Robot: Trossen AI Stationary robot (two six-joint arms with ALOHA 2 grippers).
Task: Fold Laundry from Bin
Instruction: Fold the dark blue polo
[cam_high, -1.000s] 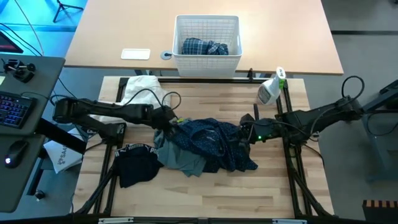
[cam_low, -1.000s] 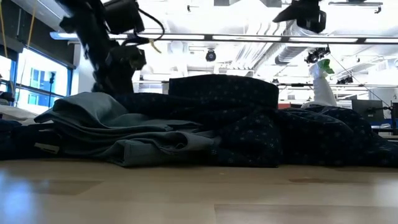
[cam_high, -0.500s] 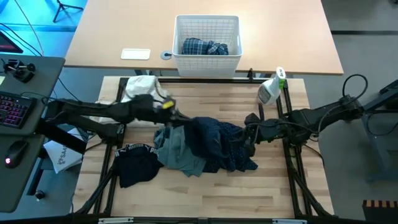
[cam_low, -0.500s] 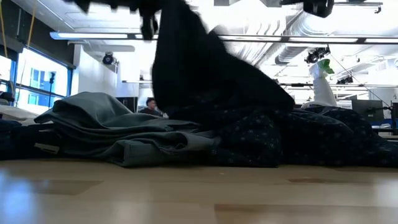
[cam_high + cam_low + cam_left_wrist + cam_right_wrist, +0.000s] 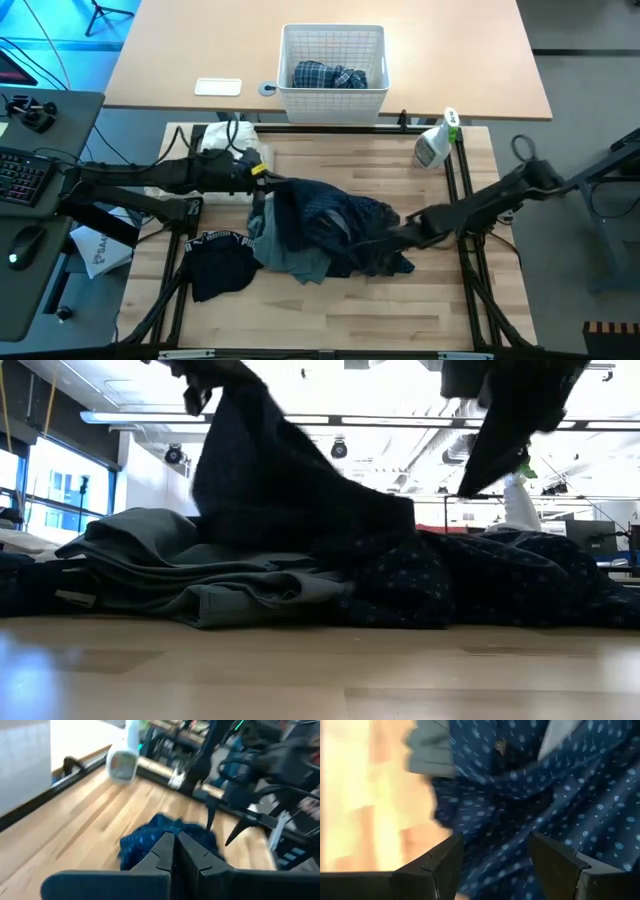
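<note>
The navy dotted trousers (image 5: 335, 225) lie bunched mid-table, over the grey-green top (image 5: 290, 250). Part of them is drawn up at the left, where my left gripper (image 5: 263, 180) is shut on them. My right gripper (image 5: 495, 855) hangs open just above their right part (image 5: 390, 240), fingers slanting down and clear of the cloth in the low view (image 5: 475, 480). A black piece with white lettering (image 5: 220, 265) lies near left and a white cloth (image 5: 225, 140) far left. The white bin (image 5: 333, 95) behind the table holds a plaid shirt (image 5: 328, 76). My left gripper pinches a bunch of the trousers' cloth (image 5: 152, 840) between its two shut fingers; which layers or edge I cannot tell. The fingers come from the table's left, nearly level. The held part (image 5: 230, 400) is lifted, and the cloth slopes down from it to the pile.
A spray bottle (image 5: 435, 143) stands at the far right corner. Black frame rails (image 5: 460, 190) run along the table's sides. Bare wood (image 5: 330, 310) lies along the near edge. A keyboard and mouse sit on the desk (image 5: 30, 170) to the left.
My left gripper has taken hold of the trousers and risen, moving a little toward the table's left and tipping up toward level. One part of the trousers has come up off the pile; the rest has stayed. My right gripper has sunk toward the trousers' right part.
</note>
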